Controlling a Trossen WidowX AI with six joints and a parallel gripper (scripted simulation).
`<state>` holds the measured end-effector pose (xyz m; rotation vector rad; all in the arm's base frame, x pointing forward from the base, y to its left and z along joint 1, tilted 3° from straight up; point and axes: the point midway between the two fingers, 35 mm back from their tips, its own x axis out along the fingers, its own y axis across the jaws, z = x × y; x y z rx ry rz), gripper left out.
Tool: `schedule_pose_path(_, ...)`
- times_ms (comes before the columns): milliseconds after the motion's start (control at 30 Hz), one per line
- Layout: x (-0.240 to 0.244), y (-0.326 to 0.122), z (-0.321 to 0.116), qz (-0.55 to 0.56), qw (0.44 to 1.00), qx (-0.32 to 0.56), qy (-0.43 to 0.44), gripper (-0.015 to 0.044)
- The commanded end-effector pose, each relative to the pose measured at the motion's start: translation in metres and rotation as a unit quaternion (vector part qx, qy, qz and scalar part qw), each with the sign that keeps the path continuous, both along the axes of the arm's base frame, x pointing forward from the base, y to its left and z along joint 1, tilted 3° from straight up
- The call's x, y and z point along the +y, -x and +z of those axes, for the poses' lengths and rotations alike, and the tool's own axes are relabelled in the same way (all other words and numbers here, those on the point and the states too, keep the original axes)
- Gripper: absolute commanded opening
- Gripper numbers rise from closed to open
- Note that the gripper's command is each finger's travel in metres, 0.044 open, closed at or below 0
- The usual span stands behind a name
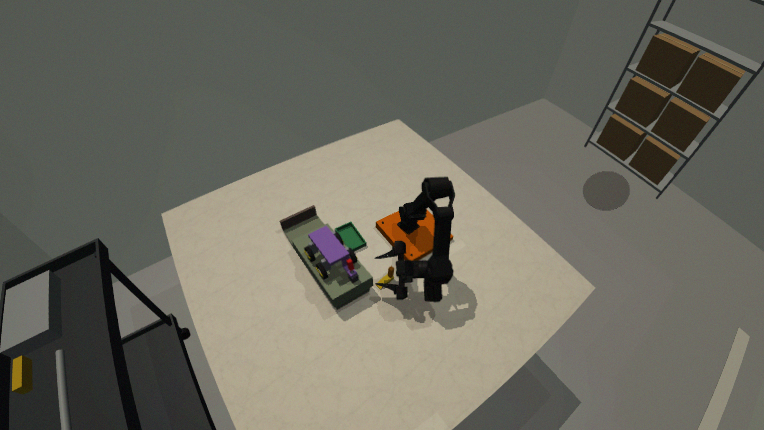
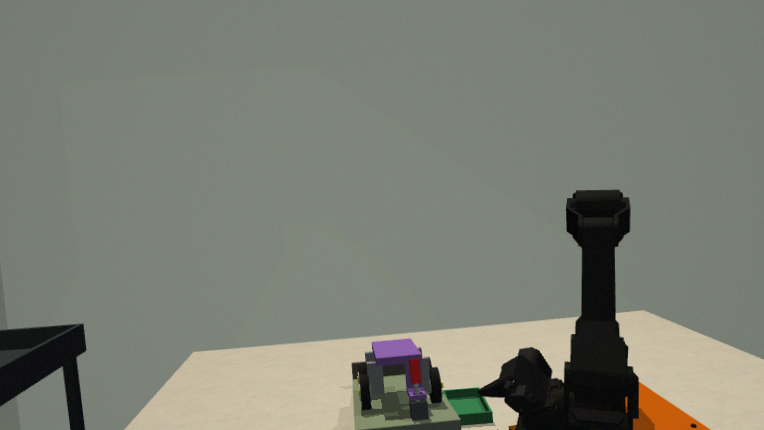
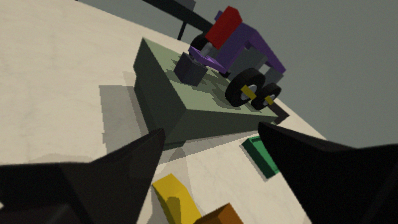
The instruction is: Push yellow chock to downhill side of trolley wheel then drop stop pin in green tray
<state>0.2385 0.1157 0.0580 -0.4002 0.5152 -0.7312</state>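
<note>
The purple trolley (image 1: 328, 244) (image 2: 395, 349) (image 3: 257, 42) stands on the green-grey ramp (image 1: 351, 294) (image 3: 160, 95). The red-headed stop pin (image 1: 350, 263) (image 2: 414, 370) (image 3: 225, 27) stands upright in its block at the trolley's uphill end. The yellow chock (image 1: 383, 280) (image 3: 175, 197) lies on the table beside the ramp's high end, its orange handle (image 1: 390, 271) (image 3: 222, 215) towards the arm. My gripper (image 1: 376, 271) (image 3: 210, 129) is open, with nothing held, its fingers spread around and above the chock. The chock's black base is not clearly visible. The green tray (image 1: 350, 236) (image 2: 467, 407) (image 3: 262, 157) shows no pin inside.
The tray sits on the table against the ramp's near side, between ramp and arm. A dark end board (image 1: 298, 217) closes the ramp's low end. The orange base plate (image 1: 392, 230) (image 2: 662, 408) lies under the arm. A dark cart stands off the table at the left.
</note>
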Motion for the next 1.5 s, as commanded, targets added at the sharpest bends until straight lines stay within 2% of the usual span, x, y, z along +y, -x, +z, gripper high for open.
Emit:
schedule_pose_path(0,0.001,0.001,0.0,0.001,1.0,0.002,-0.002,0.0374)
schedule_pose_path(67,0.005,0.01,-0.001,0.006,1.0,0.022,-0.015,0.0321)
schedule_pose_path(233,-0.011,0.016,0.002,-0.125,0.981,0.038,-0.143,0.019)
schedule_pose_path(500,-0.02,0.025,0.016,-0.316,0.882,0.049,-0.345,0.019)
schedule_pose_path(867,-0.007,0.03,0.067,-0.49,0.65,0.055,-0.578,0.019)
schedule_pose_path(933,-0.006,0.03,0.071,-0.497,0.634,0.056,-0.59,0.019)
schedule_pose_path(1233,-0.006,0.03,0.07,-0.497,0.634,0.056,-0.59,0.019)
schedule_pose_path(1467,-0.006,0.03,0.048,-0.497,0.634,0.056,-0.59,0.019)
